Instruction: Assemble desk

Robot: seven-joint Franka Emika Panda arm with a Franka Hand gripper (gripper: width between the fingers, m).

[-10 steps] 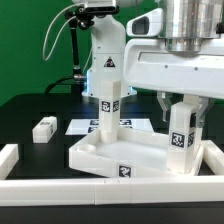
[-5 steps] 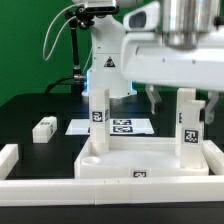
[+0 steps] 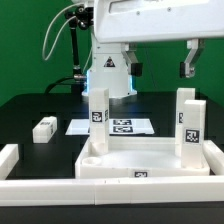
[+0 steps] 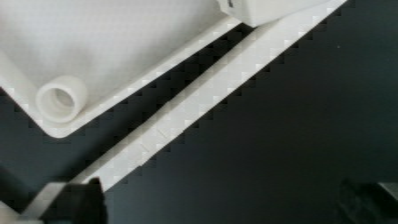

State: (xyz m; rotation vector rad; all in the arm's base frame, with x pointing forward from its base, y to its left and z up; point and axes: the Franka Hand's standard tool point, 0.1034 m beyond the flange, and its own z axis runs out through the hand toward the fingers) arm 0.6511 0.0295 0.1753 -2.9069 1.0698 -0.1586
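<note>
The white desk top lies low in the middle of the exterior view. Three tagged legs stand upright in it, one at the back left corner and two at the right. A fourth leg lies loose on the black table towards the exterior view's left. My gripper hangs open above the right legs and touches nothing. In the wrist view the gripper shows only dark fingertips with bare table between them. Beyond them is the desk top with a round socket.
The marker board lies flat behind the desk top. White border rails run along the front and the exterior view's left. The arm's base stands at the back.
The gripper opened off a right leg and rose well above it. The desk top, skewed a second ago, now sits nearly square to the front rail.
</note>
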